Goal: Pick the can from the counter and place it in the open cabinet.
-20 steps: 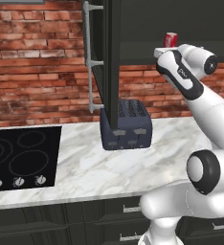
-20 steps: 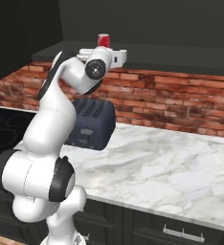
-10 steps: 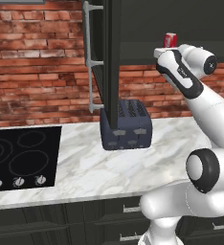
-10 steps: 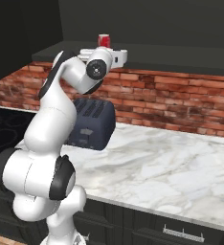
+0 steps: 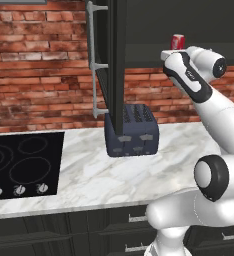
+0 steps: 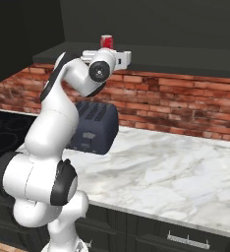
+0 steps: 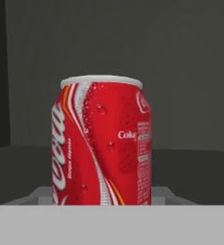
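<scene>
The counter (image 5: 139, 170) is a wide white marble slab with grey veins, and behind it runs a red brick wall (image 5: 39, 65). Above, the dark cabinet (image 6: 151, 29) stands open, its tall door (image 5: 114, 65) with the long grey bar handle (image 5: 93, 60) turned toward the left base camera. A black cooktop (image 5: 19, 162) lies at the left end of the counter. A dark toaster (image 5: 131, 131) stands near the wall, below the door. The can (image 7: 102, 143) is upright at the open cabinet, between my gripper's fingers. I cannot tell if my fingers grasp it or are released.
</scene>
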Robot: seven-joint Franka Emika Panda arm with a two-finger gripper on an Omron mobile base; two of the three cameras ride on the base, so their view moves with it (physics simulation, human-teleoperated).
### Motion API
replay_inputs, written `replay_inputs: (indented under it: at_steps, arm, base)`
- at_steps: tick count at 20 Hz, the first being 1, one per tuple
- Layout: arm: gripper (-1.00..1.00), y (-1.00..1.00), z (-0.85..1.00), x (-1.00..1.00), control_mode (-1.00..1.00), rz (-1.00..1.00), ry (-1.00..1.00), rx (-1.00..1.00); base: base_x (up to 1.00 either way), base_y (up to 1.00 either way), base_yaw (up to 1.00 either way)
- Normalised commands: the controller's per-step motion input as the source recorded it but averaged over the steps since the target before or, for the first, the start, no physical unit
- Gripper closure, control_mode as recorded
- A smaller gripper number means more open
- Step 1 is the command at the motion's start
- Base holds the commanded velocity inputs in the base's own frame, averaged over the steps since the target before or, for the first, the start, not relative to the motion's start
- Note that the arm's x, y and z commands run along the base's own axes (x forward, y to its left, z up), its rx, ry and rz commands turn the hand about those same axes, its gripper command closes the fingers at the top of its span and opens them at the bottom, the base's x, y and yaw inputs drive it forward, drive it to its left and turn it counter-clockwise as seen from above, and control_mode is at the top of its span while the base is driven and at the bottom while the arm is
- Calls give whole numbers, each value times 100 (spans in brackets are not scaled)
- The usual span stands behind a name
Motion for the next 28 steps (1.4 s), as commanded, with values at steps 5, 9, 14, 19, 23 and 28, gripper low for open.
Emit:
replay_inputs:
  at_steps: [5,9,14,19,23,28]
  arm:
    - [100,0,-21,14,-100,0,0,0]
    - [-100,0,-17,14,-100,0,0,0]
    - [-100,0,-13,11,-100,0,0,0]
    - [-100,0,-10,5,-100,0,0,0]
    - [-100,-7,-4,0,-100,0,0,0]
    - [-100,-18,0,0,-100,0,0,0]
  base:
    - [0,0,0]
    - [0,0,0]
    - [0,0,0]
    - [0,0,0]
    - [0,0,0]
    - [0,0,0]
